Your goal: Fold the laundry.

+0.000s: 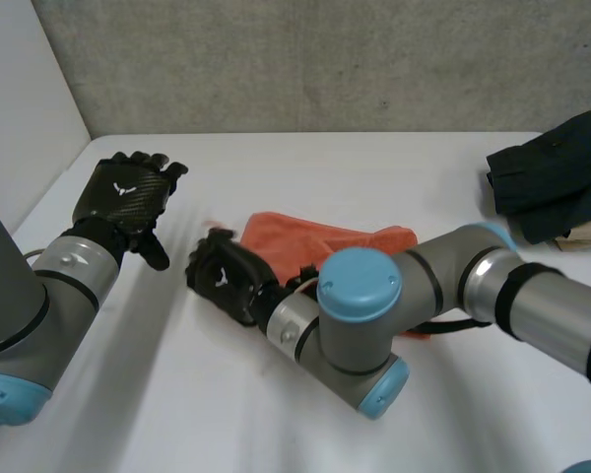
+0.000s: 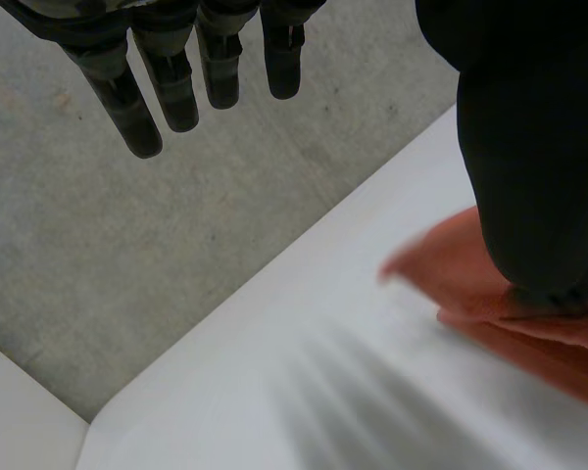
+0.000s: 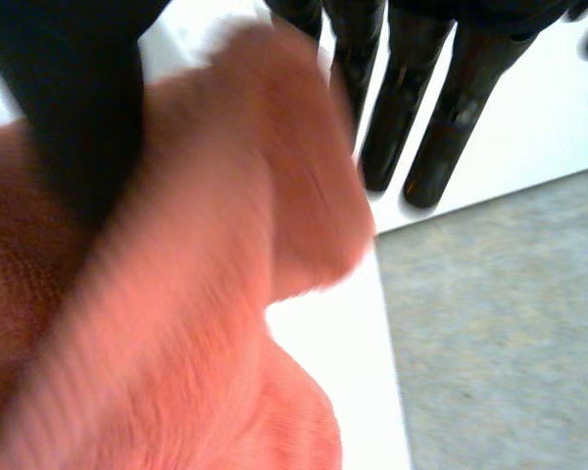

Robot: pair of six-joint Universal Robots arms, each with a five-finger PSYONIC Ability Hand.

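Observation:
An orange cloth [image 1: 340, 239] lies crumpled in the middle of the white table [image 1: 158, 394]. My right hand [image 1: 223, 276] is at the cloth's left end. In its wrist view the cloth [image 3: 176, 323] bunches up between the thumb [image 3: 69, 108] and the straight fingers [image 3: 441, 117], which reach past the fold over the table edge. My left hand [image 1: 126, 197] hovers off to the left of the cloth, open, holding nothing. Its fingers [image 2: 167, 78] are spread, and the cloth's tip [image 2: 451, 279] shows beside its thumb [image 2: 534, 147].
A pile of dark clothes [image 1: 557, 177] sits at the table's far right, over something beige. A grey wall runs behind the table. The table's left edge [image 2: 274, 284] is near my left hand, with a white wall beyond it.

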